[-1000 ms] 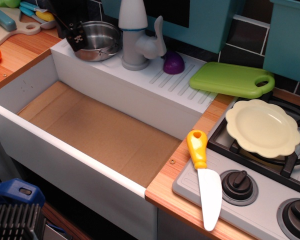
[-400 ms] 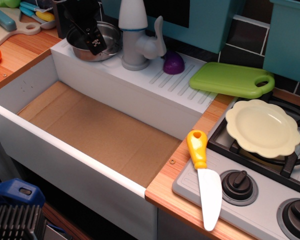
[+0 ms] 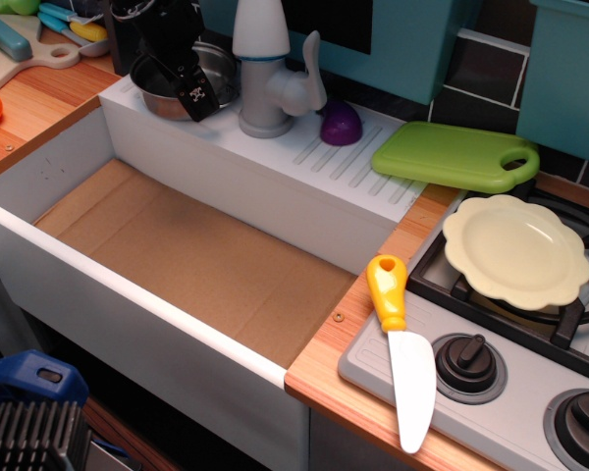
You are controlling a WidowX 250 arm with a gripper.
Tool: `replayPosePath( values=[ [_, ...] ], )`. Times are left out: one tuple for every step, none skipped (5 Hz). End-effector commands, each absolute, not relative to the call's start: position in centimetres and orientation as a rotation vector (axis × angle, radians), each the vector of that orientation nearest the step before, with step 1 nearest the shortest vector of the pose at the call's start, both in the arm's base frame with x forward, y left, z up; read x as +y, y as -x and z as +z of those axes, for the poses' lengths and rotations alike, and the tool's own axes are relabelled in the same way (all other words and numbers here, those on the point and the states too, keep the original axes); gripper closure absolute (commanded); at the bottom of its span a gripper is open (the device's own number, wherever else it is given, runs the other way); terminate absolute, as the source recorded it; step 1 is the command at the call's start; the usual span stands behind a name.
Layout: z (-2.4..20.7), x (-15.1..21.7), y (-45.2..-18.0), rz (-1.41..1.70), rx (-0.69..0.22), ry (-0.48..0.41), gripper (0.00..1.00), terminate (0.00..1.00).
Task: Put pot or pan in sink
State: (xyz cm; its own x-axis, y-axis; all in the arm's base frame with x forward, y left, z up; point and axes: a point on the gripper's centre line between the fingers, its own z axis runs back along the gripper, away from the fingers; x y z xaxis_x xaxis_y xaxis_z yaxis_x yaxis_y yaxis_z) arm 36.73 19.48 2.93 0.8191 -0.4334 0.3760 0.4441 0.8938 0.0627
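Your gripper sat low over the pot, which rested on the white ledge behind the sink, just left of the faucet. One dark finger reached down inside the bowl near its front rim, but the black arm hid most of the pot, so you could not tell whether the jaws had closed on the rim or were merely around it. If you had lifted on a thin or partial bite, the smooth steel could have slipped and tipped, dropping back onto the ledge rather than into the basin. The faucet stood close on the right, so a swing that way risked clipping it. The sink floor itself lay bare and wide below the ledge.
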Motion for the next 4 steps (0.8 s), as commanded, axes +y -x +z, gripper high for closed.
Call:
replayPosePath(
  values=[
    [4.8,20.0,-37.3,-0.44,-0.429,-0.004,0.0,0.0],
    [3.8,19.6,-36.9,-0.422,-0.432,0.03,0.0,0.0],
    [3.3,19.8,-36.9,-0.412,-0.422,0.051,0.0,0.0],
    [2.8,19.8,-37.0,-0.397,-0.402,0.068,1.0,0.0]
  ],
)
